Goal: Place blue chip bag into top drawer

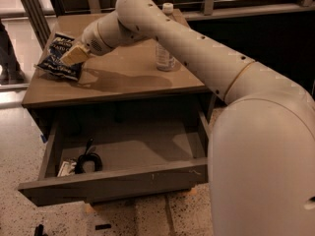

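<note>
The thick cream-white jointed robot arm (197,48) stretches from the lower right up and to the left, its rounded wrist (101,36) angled downward. The tan-tipped two-finger gripper (74,54) hangs over the right edge of the crinkly navy-blue chip bag (51,65), pointing down-left at it.

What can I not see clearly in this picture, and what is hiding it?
Camera view:
- Chip bag: the gripper covers its right edge, so a grasp cannot be confirmed.
- Bottle: the arm hides its upper part below the cap.
- Drawer: its front panel hides the near floor; the pale item beside the black cable is too small to identify.
</note>
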`<state>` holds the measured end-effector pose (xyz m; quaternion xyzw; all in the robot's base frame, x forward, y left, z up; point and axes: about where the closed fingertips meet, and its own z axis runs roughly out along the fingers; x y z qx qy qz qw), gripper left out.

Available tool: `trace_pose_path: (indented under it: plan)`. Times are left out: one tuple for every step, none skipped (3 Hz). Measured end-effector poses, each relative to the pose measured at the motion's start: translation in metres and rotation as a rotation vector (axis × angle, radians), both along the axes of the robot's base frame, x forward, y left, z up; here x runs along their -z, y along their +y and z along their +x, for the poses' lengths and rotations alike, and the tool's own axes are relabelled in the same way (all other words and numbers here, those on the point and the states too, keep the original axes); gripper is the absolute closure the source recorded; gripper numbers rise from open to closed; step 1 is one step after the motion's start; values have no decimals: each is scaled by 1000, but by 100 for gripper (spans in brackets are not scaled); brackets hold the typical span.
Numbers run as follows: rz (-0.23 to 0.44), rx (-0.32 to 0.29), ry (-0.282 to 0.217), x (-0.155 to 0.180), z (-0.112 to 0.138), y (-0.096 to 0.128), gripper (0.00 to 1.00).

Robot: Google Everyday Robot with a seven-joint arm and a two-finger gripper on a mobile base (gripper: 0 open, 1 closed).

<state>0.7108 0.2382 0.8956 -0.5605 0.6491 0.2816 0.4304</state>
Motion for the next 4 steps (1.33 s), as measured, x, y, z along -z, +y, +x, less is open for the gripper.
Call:
trace_pose_path:
  plan:
    - [6, -18, 13, 4, -2, 8, 5]
    - [-6, -35, 22, 7, -3, 12, 4]
    - [-34, -49, 31, 14, -3, 17, 7]
    - [-63, -64, 42, 26, -1, 26, 9]
